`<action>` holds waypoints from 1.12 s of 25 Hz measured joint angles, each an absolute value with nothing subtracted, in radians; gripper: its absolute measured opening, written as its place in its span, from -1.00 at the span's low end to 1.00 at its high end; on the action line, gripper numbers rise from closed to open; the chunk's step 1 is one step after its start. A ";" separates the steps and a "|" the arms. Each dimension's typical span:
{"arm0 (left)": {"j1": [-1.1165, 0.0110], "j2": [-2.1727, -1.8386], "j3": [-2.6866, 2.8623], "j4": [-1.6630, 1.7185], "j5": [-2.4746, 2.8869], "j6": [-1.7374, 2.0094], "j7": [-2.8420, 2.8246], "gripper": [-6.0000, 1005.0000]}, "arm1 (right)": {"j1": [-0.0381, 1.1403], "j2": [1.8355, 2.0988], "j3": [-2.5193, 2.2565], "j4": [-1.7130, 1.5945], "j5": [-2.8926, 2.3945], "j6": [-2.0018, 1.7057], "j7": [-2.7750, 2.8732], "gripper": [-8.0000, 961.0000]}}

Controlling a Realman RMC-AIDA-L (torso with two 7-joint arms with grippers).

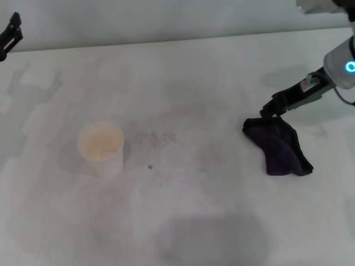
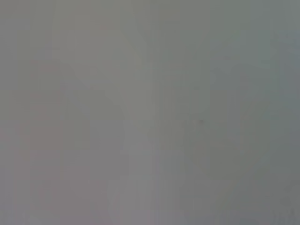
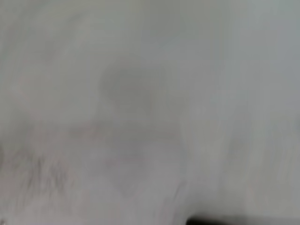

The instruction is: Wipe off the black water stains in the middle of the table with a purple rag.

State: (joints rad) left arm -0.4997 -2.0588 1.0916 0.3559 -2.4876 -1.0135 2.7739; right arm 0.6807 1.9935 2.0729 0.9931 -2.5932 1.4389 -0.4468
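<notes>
The purple rag point(image 1: 280, 147) lies crumpled on the white table point(image 1: 222, 66) at the right. My right gripper point(image 1: 268, 114) reaches down from the right and is part open at the rag's far left corner, close to the tabletop. No glossy black water stains show in any view. The middle of the table carries only faint grey smudges point(image 1: 161, 136) and a tiny dark speck point(image 1: 150, 166). My left gripper point(image 1: 11, 30) hangs open at the far left corner, well away from the rag. The right wrist view shows only smudged tabletop point(image 3: 140, 117).
A cream paper cup point(image 1: 101, 148) stands upright left of the middle, its mouth open and nothing visible inside. The table's far edge point(image 1: 166, 40) meets a pale wall. A soft shadow lies on the near side of the table.
</notes>
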 joint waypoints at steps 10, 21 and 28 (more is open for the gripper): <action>-0.502 -2.063 1.052 0.356 -2.485 -0.994 2.775 0.77 | 0.574 1.976 2.370 0.877 -2.169 1.284 -0.998 -0.19; -0.508 -2.073 0.999 0.345 -2.487 -0.981 2.823 0.77 | 0.425 1.961 2.542 0.637 -1.536 1.210 -1.752 -0.19; -0.524 -2.079 0.998 0.300 -2.646 -0.987 2.825 0.77 | 0.354 2.005 2.542 0.450 -1.007 1.127 -2.318 -0.19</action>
State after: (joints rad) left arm -0.5238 -2.0786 0.9982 0.3002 -2.6459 -0.9867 2.8248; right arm 0.3538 2.0045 2.5424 0.4502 -1.0069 1.1269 -2.3178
